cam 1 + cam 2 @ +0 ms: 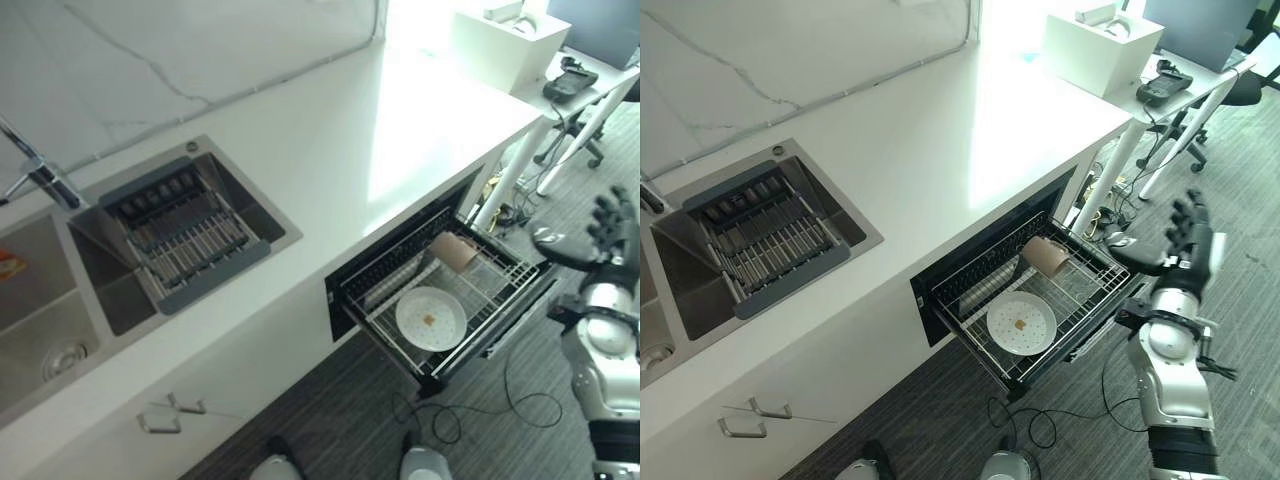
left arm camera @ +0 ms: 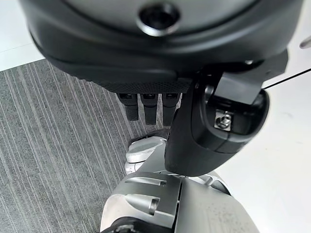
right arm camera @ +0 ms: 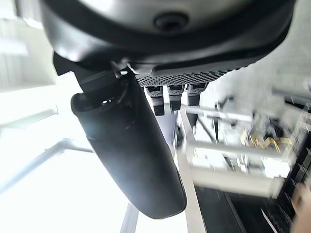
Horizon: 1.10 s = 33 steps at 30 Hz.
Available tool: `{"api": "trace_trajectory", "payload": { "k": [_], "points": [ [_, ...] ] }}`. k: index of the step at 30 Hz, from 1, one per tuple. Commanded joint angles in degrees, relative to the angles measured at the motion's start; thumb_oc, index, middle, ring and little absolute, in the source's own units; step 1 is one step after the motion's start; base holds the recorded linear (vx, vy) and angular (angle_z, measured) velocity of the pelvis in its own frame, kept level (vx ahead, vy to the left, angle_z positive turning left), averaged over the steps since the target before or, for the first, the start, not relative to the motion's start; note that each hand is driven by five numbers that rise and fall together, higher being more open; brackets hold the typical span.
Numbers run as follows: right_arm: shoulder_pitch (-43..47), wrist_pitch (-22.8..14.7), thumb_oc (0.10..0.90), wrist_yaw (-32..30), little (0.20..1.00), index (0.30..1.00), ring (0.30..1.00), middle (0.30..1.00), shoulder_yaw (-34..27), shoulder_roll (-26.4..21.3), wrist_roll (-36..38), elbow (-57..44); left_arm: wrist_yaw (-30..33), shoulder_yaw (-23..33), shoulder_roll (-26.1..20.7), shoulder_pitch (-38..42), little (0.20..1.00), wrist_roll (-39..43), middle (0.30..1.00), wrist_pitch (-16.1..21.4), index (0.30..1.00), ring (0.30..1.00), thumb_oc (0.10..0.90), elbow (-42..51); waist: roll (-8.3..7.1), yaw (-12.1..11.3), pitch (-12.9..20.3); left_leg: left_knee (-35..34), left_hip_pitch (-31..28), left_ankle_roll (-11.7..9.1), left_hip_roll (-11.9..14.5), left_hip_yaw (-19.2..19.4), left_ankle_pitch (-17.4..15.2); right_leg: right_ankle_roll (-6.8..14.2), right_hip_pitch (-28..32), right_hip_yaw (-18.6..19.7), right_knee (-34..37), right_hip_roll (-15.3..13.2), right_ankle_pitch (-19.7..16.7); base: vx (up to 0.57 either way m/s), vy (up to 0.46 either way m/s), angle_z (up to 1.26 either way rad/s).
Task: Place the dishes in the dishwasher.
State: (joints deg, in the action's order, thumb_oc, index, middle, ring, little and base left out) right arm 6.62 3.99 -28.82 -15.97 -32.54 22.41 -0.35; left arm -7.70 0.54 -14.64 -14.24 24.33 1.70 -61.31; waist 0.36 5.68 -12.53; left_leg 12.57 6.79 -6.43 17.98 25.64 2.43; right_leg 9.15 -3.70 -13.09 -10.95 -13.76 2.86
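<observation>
The dishwasher's wire rack (image 1: 503,272) is pulled out from under the white counter. A white plate (image 1: 431,318) lies flat in the rack's front part. A tan cup (image 1: 455,251) lies on its side at the back of the rack. My right hand (image 1: 1188,245) is raised to the right of the rack, apart from it, open with straight spread fingers and holding nothing. Its thumb (image 3: 131,145) stands out in the right wrist view. My left hand (image 2: 146,63) hangs over grey carpet, fingers straight, empty.
A steel sink (image 1: 255,205) with a dark drainer rack (image 1: 185,235) is set in the counter (image 1: 380,120) at the left, a tap (image 1: 35,170) behind it. A white box (image 1: 1102,45) stands at the counter's far end. A desk and office chair (image 1: 585,125) lie beyond.
</observation>
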Motion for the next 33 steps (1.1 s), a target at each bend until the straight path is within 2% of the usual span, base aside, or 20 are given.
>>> {"api": "trace_trajectory", "payload": {
  "k": [1,5,9,11,15,16,17,18,19,21,22,29,30,31,33],
  "points": [
    [2.0,-9.4,0.8,-4.9,0.9,0.9,0.9,0.9,-7.8,-6.0,-1.7,-4.8,-1.6,-1.0,4.5,4.4,0.9,-1.4,0.9,1.3,0.9,0.9,0.8,0.1,1.02,1.5,2.1,4.6,-4.3,-5.9,5.6,-0.9,-6.4,-1.2,-2.2,-3.6,-6.2,0.1,5.2,-0.02,-0.117,-0.04],
    [-0.4,-9.2,0.8,-4.3,0.9,0.9,0.9,0.9,-10.3,-4.9,3.3,-1.5,-2.4,-0.6,4.4,4.8,0.9,-1.8,0.9,1.7,0.9,0.9,0.8,-0.7,1.64,3.0,2.2,4.6,-4.8,-6.5,6.4,0.2,-5.7,-2.2,-2.6,-3.0,-6.2,1.2,5.7,-0.01,-0.108,-0.16],
    [-2.4,-7.1,0.8,-2.4,0.9,0.9,0.9,0.9,-13.0,-5.2,9.8,4.1,-3.6,-1.1,4.4,6.0,0.9,-2.0,0.9,1.3,0.9,0.9,0.8,-0.5,3.04,3.7,2.1,4.6,-4.8,-7.6,7.4,0.3,-2.3,-2.9,-2.6,-2.0,-6.2,2.9,6.4,-0.01,-0.077,-0.03],
    [-2.1,-7.4,0.8,2.2,0.9,0.9,0.9,0.9,-13.5,-5.6,18.4,11.5,-4.1,-2.4,4.4,6.9,0.9,-1.5,0.9,1.3,0.9,0.9,0.8,-0.6,3.89,3.7,1.7,4.6,-4.5,-8.0,8.3,0.3,0.2,-3.1,-2.2,-2.1,-6.2,3.2,6.6,0.0,-0.045,0.02],
    [0.7,-4.8,0.8,5.0,0.9,0.9,0.9,0.9,-12.2,-7.5,26.7,24.1,-4.0,-4.5,3.8,7.4,0.9,-1.1,0.9,0.8,0.9,0.9,0.8,-0.5,4.86,2.6,1.4,4.6,-4.1,-8.2,8.9,0.0,1.5,-3.3,-1.2,-2.6,-6.2,3.1,7.1,0.0,-0.004,0.01],
    [1.4,-5.1,0.776,5.6,0.865,0.865,0.865,0.865,-12.0,-8.0,28.0,26.5,-4.0,-4.8,3.7,7.5,0.9,-1.0,0.9,0.7,0.9,0.9,0.8,-0.6,5.04,2.4,1.4,4.6,-4.1,-8.2,8.9,0.0,1.5,-3.3,-1.0,-2.8,-6.2,3.1,7.2,0.0,0.0,0.0],
    [2.4,-4.9,0.439,6.3,0.359,0.359,0.359,0.359,-11.7,-8.4,31.0,30.3,-4.1,-5.3,3.3,7.5,0.9,-1.0,0.9,0.6,0.9,0.9,0.8,-0.8,5.36,1.8,1.5,4.6,-4.0,-8.2,8.9,-0.1,1.5,-3.3,-0.7,-3.1,-6.2,2.9,7.4,0.02,0.004,0.03],
    [3.3,-4.8,0.4,6.7,0.3,0.3,0.3,0.3,-11.3,-8.9,33.4,32.9,-4.1,-5.6,3.1,7.5,0.9,-1.1,0.9,0.4,0.9,0.9,0.8,-0.9,5.61,1.4,1.5,4.6,-3.9,-8.2,8.8,-0.1,1.5,-3.3,-0.5,-3.3,-6.2,2.7,7.5,0.03,0.006,0.06],
    [4.5,-4.5,0.4,7.3,0.3,0.3,0.3,0.3,-10.8,-9.5,37.8,35.8,-4.2,-6.1,2.7,7.4,0.9,-1.1,0.9,0.2,0.9,0.9,0.8,-1.0,5.93,0.9,1.5,4.6,-3.9,-8.2,8.6,-0.3,1.5,-3.3,-0.2,-3.7,-6.2,2.5,7.5,0.02,0.007,0.08],
    [6.3,-3.8,0.4,8.5,0.3,0.3,0.3,0.3,-9.9,-9.7,41.7,40.7,-4.3,-6.9,2.1,7.3,0.9,-1.4,0.9,0.0,0.9,0.9,0.8,-1.5,6.43,0.0,1.6,4.6,-3.8,-8.1,8.1,-0.6,1.2,-3.2,0.2,-4.5,-6.2,2.0,7.6,0.03,0.02,0.16],
    [8.5,-2.8,0.4,8.3,0.3,0.3,0.3,0.3,-8.4,-10.2,44.8,46.2,-4.1,-7.8,1.6,7.4,0.9,-1.2,0.9,-0.5,0.9,0.9,0.8,-2.0,6.95,-1.3,1.6,4.6,-3.6,-8.1,7.4,-1.3,0.9,-3.0,0.5,-5.3,-6.2,1.3,7.5,0.04,0.031,0.21],
    [13.4,1.0,0.4,9.1,0.3,0.3,0.3,0.3,-6.3,-11.2,52.1,59.3,-4.2,-9.1,1.5,6.7,0.9,-1.7,0.9,-0.3,0.9,0.9,0.8,-3.4,8.26,-4.7,2.0,4.6,-3.4,-7.9,6.1,-3.0,0.1,-2.6,1.7,-7.2,-6.2,-0.5,7.5,0.06,0.028,0.18],
    [13.9,2.0,0.4,9.2,0.3,0.3,0.3,0.3,-6.4,-11.2,55.0,61.4,-4.2,-9.6,1.4,6.6,0.9,-1.4,0.9,-0.3,0.9,0.9,0.8,-3.4,8.45,-5.2,2.0,4.6,-3.4,-7.8,5.7,-3.3,-0.5,-2.4,1.8,-7.6,-6.2,-0.8,7.4,0.03,-0.004,0.26],
    [14.8,3.6,0.4,10.3,0.3,0.3,0.3,0.3,-6.7,-11.1,61.0,63.9,-4.2,-9.8,1.1,6.6,0.9,-0.7,0.9,-0.4,0.9,0.9,0.8,-3.3,8.61,-6.0,2.0,4.6,-3.3,-7.6,5.1,-3.6,-1.6,-2.2,1.8,-8.1,-6.2,-1.5,7.0,0.02,-0.007,0.19],
    [15.4,4.3,0.4,10.7,0.3,0.3,0.3,0.3,-6.9,-10.9,62.0,65.3,-4.1,-10.2,1.2,6.3,0.9,-0.5,0.9,-0.6,0.9,0.9,0.8,-2.8,8.84,-6.6,2.1,4.6,-3.2,-7.7,4.8,-3.9,-1.7,-2.1,1.9,-8.6,-6.2,-1.7,7.0,0.02,-0.001,0.22]
  ]
}}
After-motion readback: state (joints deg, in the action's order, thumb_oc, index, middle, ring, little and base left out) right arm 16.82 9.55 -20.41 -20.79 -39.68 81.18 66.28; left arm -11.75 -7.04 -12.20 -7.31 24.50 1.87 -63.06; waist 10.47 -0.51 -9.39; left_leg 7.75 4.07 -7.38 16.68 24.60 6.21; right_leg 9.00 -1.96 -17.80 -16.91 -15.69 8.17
